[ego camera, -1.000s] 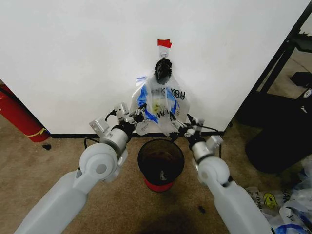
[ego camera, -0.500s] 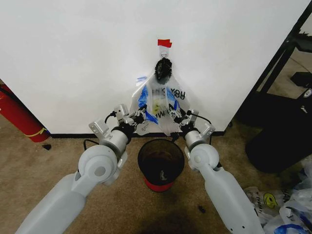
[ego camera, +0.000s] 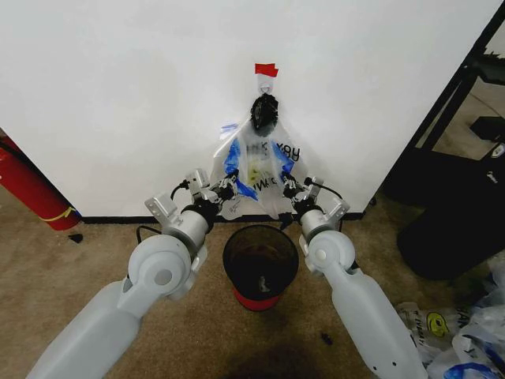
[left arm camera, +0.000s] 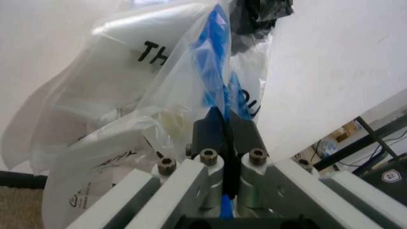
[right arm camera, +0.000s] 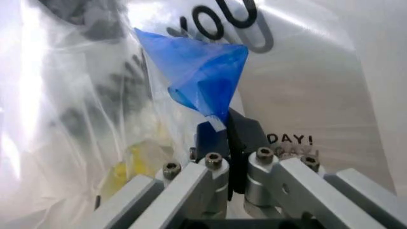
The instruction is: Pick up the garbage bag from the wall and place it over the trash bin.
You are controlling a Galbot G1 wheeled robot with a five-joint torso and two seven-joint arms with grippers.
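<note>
Even, bright room light falls on the wall (ego camera: 118, 87), which reads nearly blown-out white in the head view. A soft dark shadow pools on the carpet (ego camera: 63, 268) near the robot, below the trash bin (ego camera: 260, 260). Straight lines bow slightly toward the edges. In both wrist views the garbage bag (left arm camera: 127, 95) glares where light passes through, and the nearest metal parts are soft, out of focus.

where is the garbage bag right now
In the head view the garbage bag hangs on the wall under the red tape, directly above the trash bin, pinched between the left gripper and right gripper.
</note>
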